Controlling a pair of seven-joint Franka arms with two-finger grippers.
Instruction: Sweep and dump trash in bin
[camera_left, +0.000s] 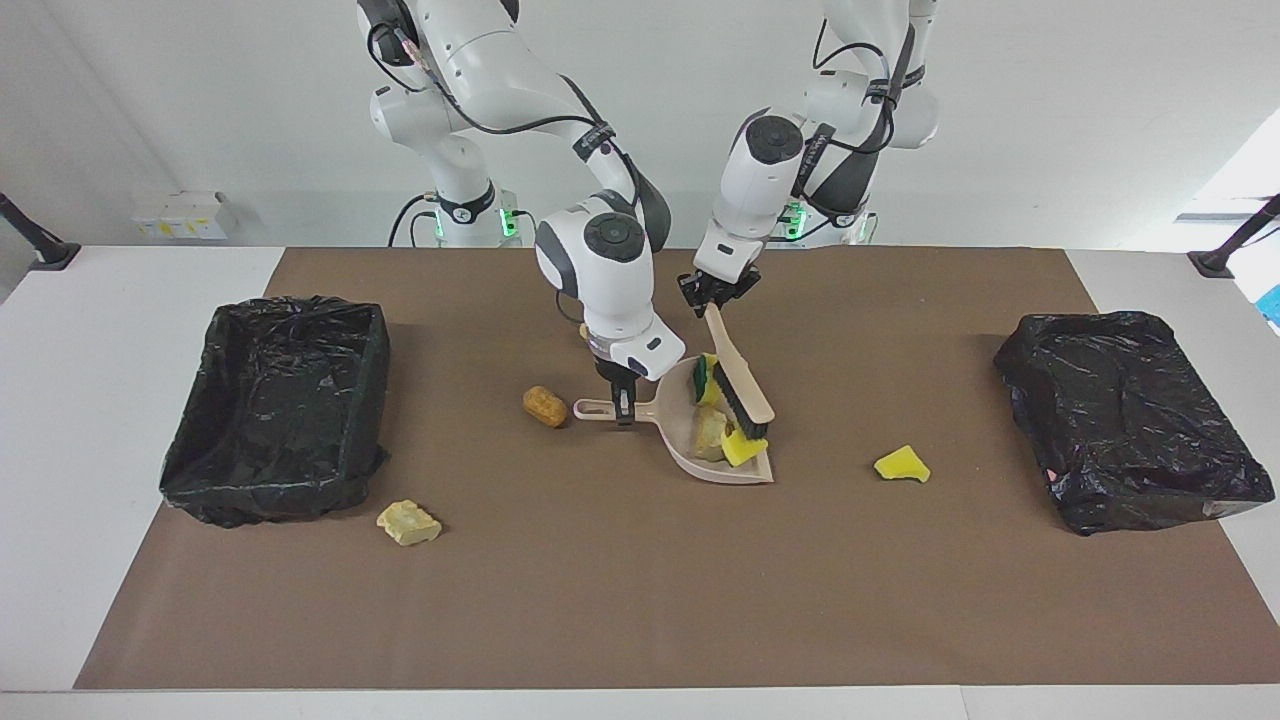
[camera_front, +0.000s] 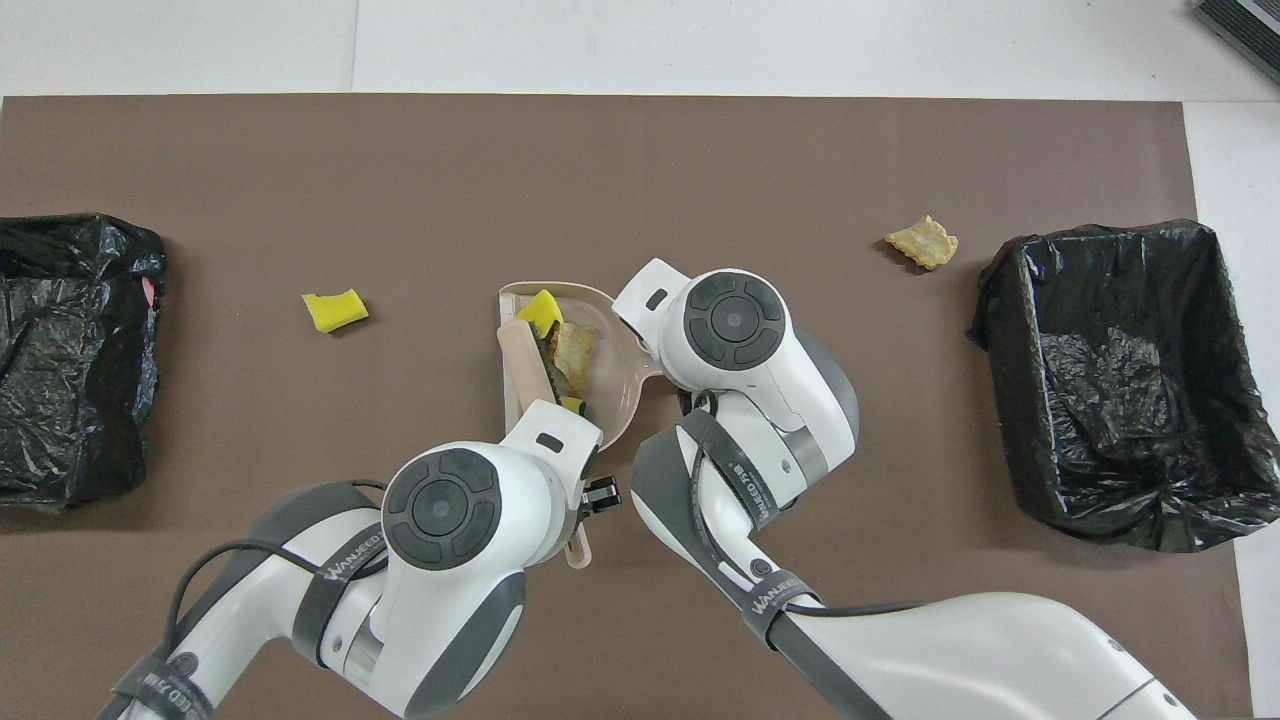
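Mid-mat: crowded — dustpan (camera_left: 715, 430), brush (camera_left: 738, 375) and both arms block passage over it. Loose scraps: yellow sponge (camera_left: 901, 465) toward the left arm's end; brown lump (camera_left: 545, 405) beside the dustpan handle, possibly touching; pale lump (camera_left: 408, 522) near one bin (camera_left: 280, 405). Mat farthest from the robots — open. Second bin (camera_left: 1130, 420) bounds the left arm's end.
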